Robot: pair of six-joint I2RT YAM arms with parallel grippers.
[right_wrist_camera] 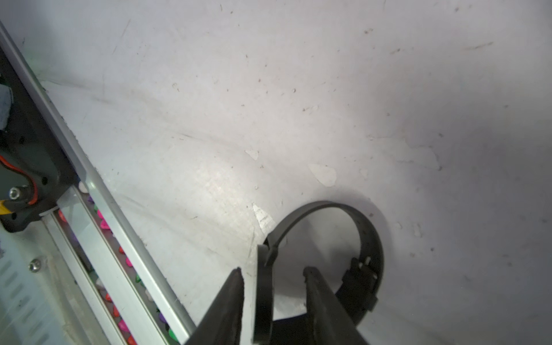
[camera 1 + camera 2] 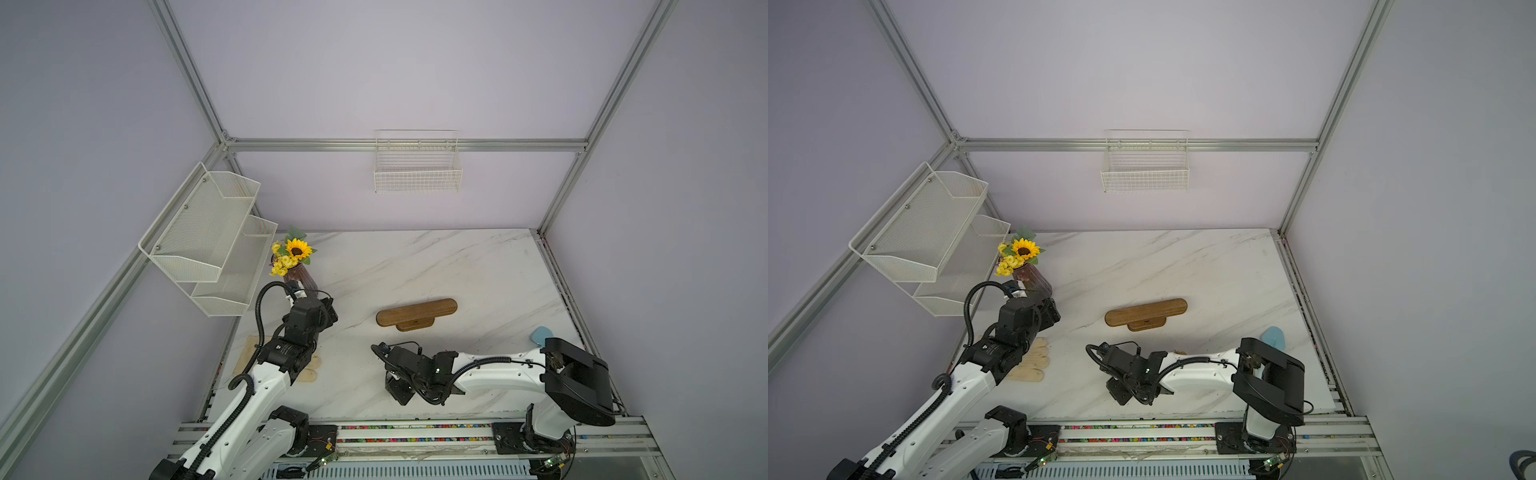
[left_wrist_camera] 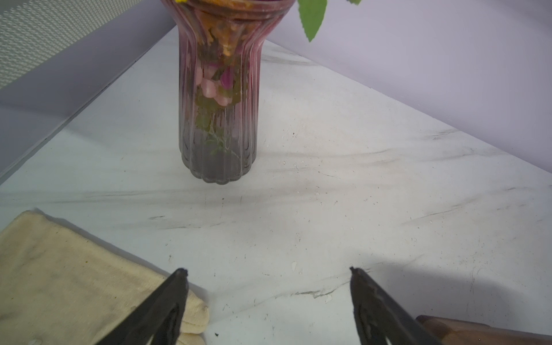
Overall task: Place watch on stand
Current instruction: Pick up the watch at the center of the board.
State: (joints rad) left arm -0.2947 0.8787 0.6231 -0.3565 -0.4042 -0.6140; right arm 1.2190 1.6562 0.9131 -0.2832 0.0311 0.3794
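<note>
Right gripper (image 1: 271,268) jaws straddle the watch (image 1: 371,239) strap, grip apparently incomplete; stand (image 2: 417,311), long axis left-right, lies just farther; left gripper (image 3: 268,270) spread, empty

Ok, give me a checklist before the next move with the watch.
1. Strap of the watch between the jaws of the right gripper: ok.
2. Grip firm: cannot tell; a gap shows beside one fingertip.
3. The stand upright, bar bare: ok.
4. The left gripper open, empty, near the vase, apart from the stand: ok.
5. Bare table between right gripper and stand: ok.
</note>
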